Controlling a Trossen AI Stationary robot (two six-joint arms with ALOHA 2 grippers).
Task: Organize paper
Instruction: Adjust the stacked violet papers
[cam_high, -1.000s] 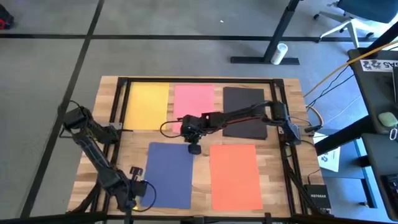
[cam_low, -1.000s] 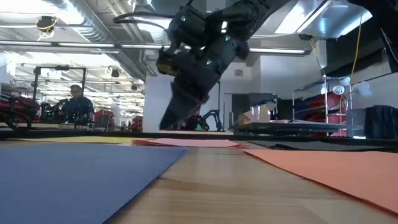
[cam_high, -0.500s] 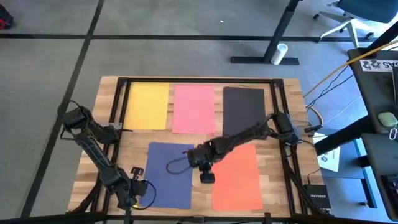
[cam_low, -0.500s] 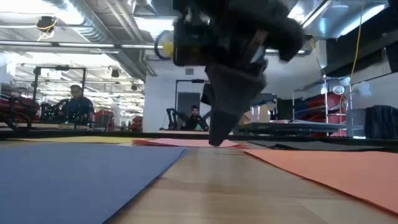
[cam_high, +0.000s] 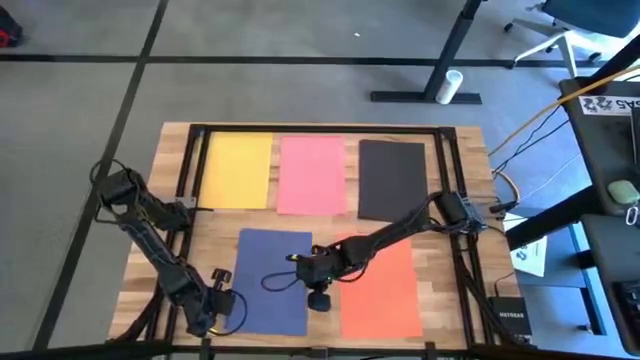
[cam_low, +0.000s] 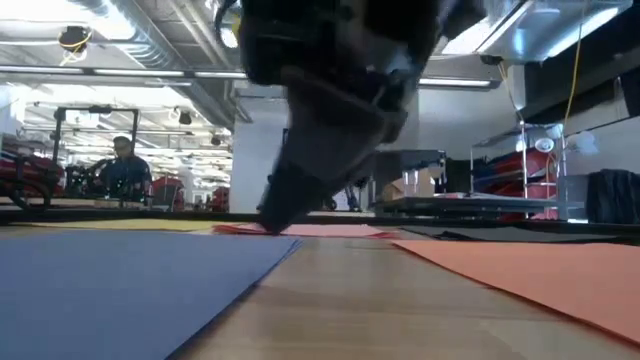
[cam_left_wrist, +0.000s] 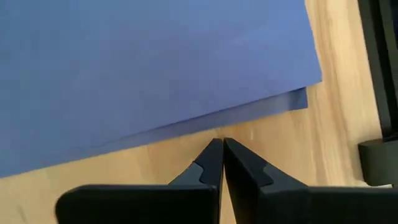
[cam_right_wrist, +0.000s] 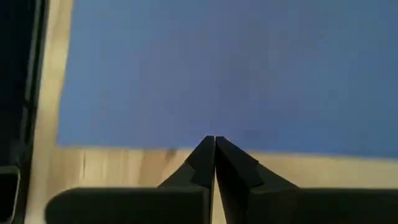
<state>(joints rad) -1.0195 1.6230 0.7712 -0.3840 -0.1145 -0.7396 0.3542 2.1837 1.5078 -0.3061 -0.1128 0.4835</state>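
Observation:
Paper in five colours lies flat on the wooden table: yellow (cam_high: 238, 170), pink (cam_high: 312, 175) and black (cam_high: 392, 178) in a far row, navy blue (cam_high: 273, 280) and orange (cam_high: 380, 285) in a near row. My right gripper (cam_high: 318, 298) is shut, its tips (cam_right_wrist: 214, 139) low at the navy paper's right long edge (cam_right_wrist: 155, 147). My left gripper (cam_left_wrist: 221, 143) is shut too. It waits over bare wood just off the navy paper's left edge (cam_left_wrist: 186, 127), near the table's near left corner. My right gripper's shut fingertips come down slanting from the table's right onto the navy paper's right long edge (cam_right_wrist: 186, 147), about halfway along it. The paper lies flat on the wood. Whether the tips touch the paper, I cannot tell.
A black metal frame (cam_high: 190, 160) runs around the table top, close to the outer sheets. Bare wood (cam_high: 325, 225) shows between the two rows and between the navy and orange sheets. A person (cam_low: 122, 165) sits in the room far behind the table.
My right gripper has swung from the table's middle, by the pink sheet's near edge, toward the near edge and then left. It has come down to the navy paper's right edge. The sheets lie as before.

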